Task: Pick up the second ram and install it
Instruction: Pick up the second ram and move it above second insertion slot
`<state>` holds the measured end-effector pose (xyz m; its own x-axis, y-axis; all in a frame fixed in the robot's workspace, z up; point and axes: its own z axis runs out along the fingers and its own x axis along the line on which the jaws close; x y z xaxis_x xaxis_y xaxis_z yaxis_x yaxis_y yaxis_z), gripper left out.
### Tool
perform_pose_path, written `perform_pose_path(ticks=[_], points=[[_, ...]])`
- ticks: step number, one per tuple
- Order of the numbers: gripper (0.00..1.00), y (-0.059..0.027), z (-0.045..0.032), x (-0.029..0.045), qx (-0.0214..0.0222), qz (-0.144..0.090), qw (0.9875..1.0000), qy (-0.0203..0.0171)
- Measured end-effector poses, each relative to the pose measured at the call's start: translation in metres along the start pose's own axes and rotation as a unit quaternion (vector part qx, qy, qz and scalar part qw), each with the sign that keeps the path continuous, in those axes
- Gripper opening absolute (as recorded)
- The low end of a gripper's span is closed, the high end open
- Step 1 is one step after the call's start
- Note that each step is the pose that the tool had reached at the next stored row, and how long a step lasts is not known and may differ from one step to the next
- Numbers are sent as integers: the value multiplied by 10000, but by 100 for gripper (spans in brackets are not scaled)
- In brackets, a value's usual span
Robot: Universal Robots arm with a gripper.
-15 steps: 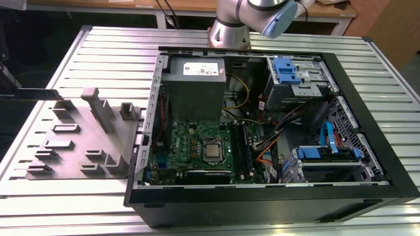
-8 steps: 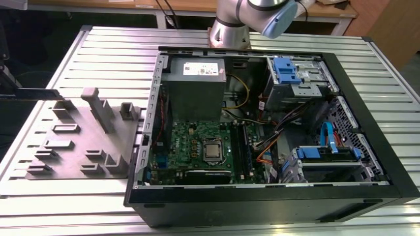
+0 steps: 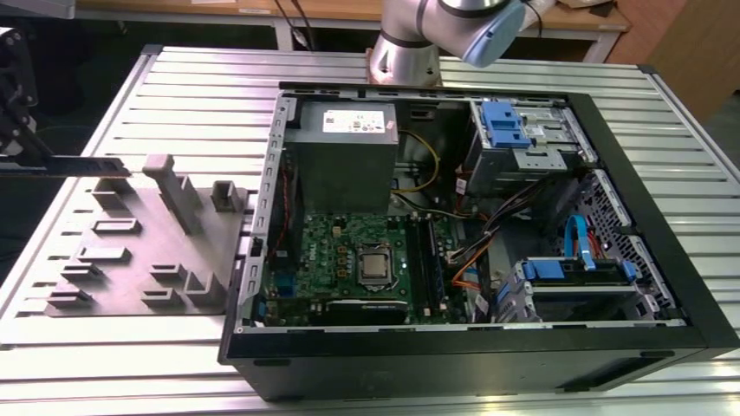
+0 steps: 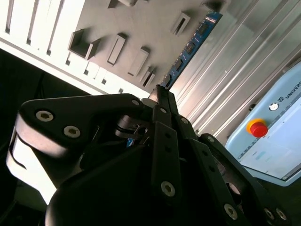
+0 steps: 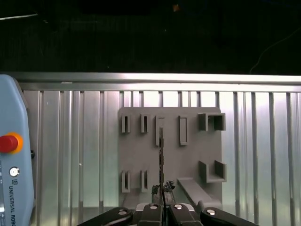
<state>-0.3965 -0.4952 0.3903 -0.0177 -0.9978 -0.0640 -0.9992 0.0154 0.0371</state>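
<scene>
While claw [image 5: 162, 189] grips the second ram [image 5: 161, 150], exterior view shows computer case [image 3: 463, 357]

Ram [image 3: 81, 163] above tray [image 3: 127, 247]; tray on table [image 3: 197, 87], exterior view's left of case [image 3: 463, 355].

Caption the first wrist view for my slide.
Gripper holding the second ram edge-on over the grey tray.

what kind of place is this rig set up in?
Likely a robotics lab bench for PC assembly: an open black desktop computer case on a slatted aluminium table, a grey plastic fixture tray, and the gripper shut on a slim dark memory stick.
</scene>
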Motion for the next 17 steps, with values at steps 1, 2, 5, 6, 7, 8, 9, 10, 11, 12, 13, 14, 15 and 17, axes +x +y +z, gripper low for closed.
perform_pose_path(ticks=[1,2,5,6,7,8,9,10,11,12,13,14,15,17], points=[[9,-31,-1,-1,0,0,10000,0],[9,-60,-2,-1,0,0,10000,0],[9,-138,-5,-2,0,0,10000,0],[9,-163,-6,-3,0,0,10000,0],[9,-190,-6,-3,1,0,10000,-1],[9,-218,-8,-4,0,0,10000,0],[9,-245,-8,-4,0,0,10000,0],[9,-272,-10,-5,0,0,10000,0],[9,-300,-11,-6,0,0,10000,0],[9,-328,-12,-6,0,0,10000,0],[9,-355,-12,-6,0,0,10000,0],[9,-383,-13,-7,0,0,10000,-1],[9,-412,-14,-7,0,0,10000,0],[9,-465,-16,-8,0,0,10000,-1]])
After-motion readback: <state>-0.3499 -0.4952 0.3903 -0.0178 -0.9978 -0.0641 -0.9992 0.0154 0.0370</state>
